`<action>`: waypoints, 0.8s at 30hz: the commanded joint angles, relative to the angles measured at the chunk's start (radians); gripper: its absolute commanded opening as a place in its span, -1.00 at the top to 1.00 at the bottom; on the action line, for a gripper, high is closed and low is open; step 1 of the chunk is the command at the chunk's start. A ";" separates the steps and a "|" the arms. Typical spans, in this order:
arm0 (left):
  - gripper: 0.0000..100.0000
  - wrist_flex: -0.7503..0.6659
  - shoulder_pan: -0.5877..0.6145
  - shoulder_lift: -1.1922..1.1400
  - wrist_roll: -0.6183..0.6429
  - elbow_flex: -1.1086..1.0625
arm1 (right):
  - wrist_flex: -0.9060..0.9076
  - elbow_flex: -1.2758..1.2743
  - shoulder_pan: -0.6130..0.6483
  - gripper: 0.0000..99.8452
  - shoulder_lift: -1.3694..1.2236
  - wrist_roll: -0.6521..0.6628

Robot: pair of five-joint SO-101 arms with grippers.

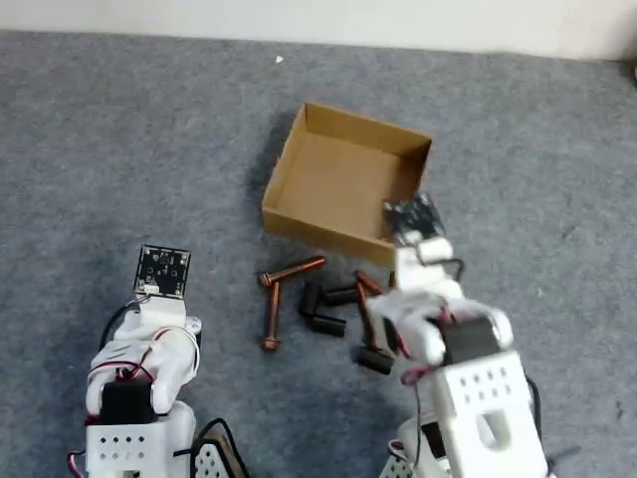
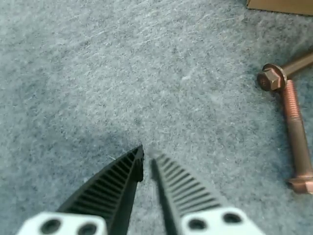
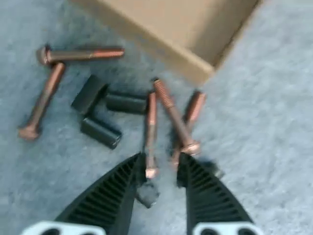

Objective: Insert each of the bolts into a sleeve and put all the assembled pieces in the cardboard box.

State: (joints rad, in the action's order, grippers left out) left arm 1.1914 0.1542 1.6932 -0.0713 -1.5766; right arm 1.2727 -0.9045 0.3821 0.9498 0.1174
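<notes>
R gripper (image 3: 160, 169) is hovering part-open, gripping nothing, tips straddling a bolt (image 3: 150, 132) head. L gripper (image 2: 147, 159) is sitting almost closed, empty, over carpet (image 2: 122, 73). Other bolts (image 1: 294, 270) and sleeves (image 3: 126, 103) are lying loose beside cardboard box (image 1: 318, 231).

light: even, diffuse, overhead, medium bright | shadows: soft dark patch on grey mat (image 2: 98, 73) right around left gripper (image 2: 146, 161) jaw tips; faint ones beside bolts (image 3: 168, 110) ahead of right gripper (image 3: 159, 169) jaws | sheen: dull highlights on bolt shanks
</notes>
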 commanded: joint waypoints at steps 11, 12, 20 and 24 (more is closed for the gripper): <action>0.57 0.000 0.093 0.005 -0.005 0.025 | -0.117 0.154 0.309 0.76 -0.360 -0.069; 0.57 0.000 0.108 0.005 -0.005 0.025 | -0.145 0.165 0.312 0.76 -0.387 -0.110; 0.57 0.000 0.139 0.005 -0.005 0.027 | -0.236 0.286 0.355 0.76 -0.628 -0.397; 0.57 0.000 0.137 0.005 -0.005 0.027 | -0.236 0.344 0.367 0.76 -0.748 -0.468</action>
State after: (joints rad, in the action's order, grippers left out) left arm 1.1914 0.2831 1.6932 -0.0713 -1.5766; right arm 1.0564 -0.6283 0.7334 0.2470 -0.3046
